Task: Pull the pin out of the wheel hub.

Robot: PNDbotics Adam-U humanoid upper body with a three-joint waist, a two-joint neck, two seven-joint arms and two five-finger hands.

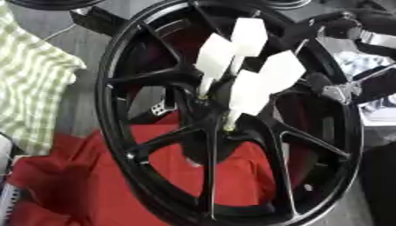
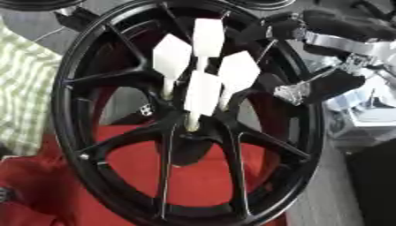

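A large black spoked wheel fills both views, lying tilted on a red cloth. From its hub stand several white pins with thick, block-shaped heads, close together. The lowest pin's stem goes into the hub's near edge. My right arm comes in from the upper right, black with a silver wrist. Its hand hangs over the wheel's right rim, just right of the pin heads and apart from them. My left hand shows in neither view.
A red cloth lies under the wheel at the lower left. A green-and-white checked cloth covers the left side. White and grey clutter sits to the right of the rim. Part of another dark rim shows at the top left.
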